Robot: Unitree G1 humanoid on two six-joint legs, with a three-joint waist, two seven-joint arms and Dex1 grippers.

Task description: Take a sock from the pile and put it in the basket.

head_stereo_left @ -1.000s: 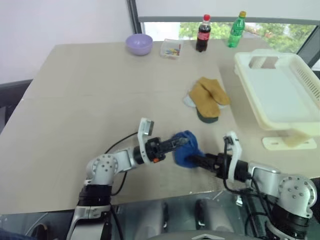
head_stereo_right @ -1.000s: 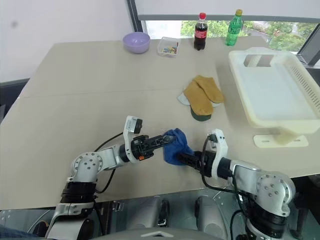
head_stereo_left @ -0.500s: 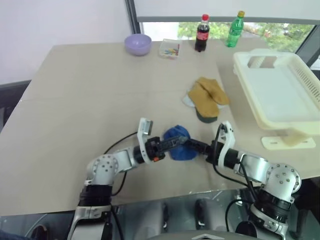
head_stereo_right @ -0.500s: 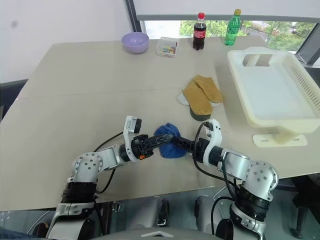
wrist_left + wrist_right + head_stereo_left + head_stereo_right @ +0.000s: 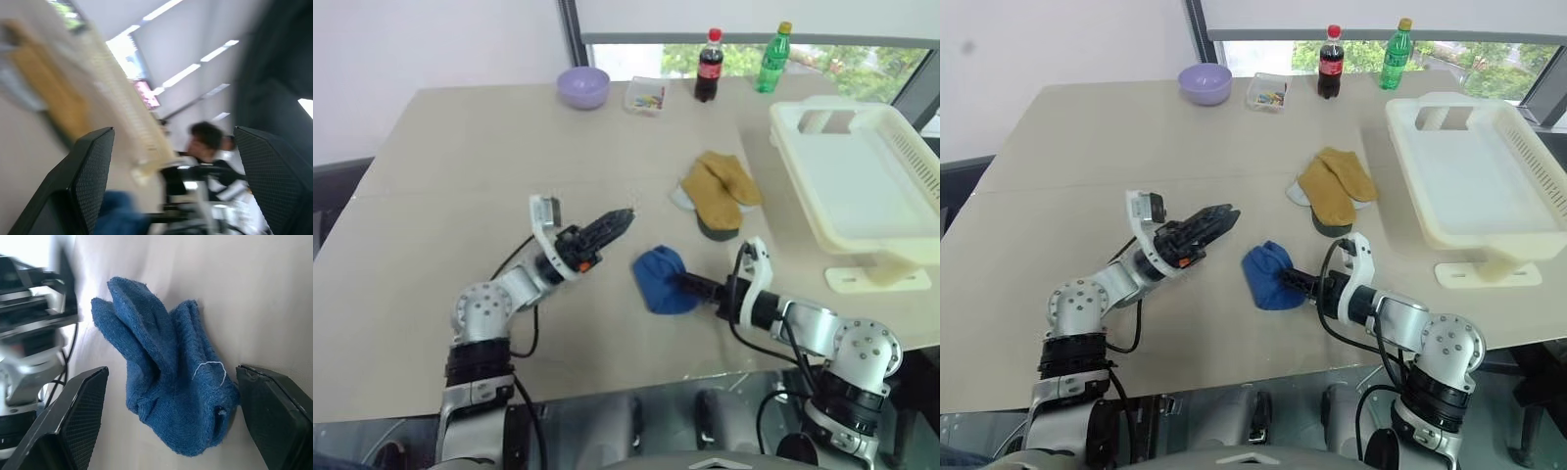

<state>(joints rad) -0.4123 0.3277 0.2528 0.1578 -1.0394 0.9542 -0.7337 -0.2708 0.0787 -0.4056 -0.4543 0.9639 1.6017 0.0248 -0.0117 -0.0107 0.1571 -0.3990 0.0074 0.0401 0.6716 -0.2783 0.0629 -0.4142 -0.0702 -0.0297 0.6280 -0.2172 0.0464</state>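
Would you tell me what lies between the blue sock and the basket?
In the left eye view, the pile of mustard-yellow socks lies up-table of the line from the sock to the basket; otherwise bare table.

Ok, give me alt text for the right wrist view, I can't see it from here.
A crumpled blue sock lies on the tan table between the two open black fingers of the right pincer, not gripped. The left pincer is blurred beyond it.
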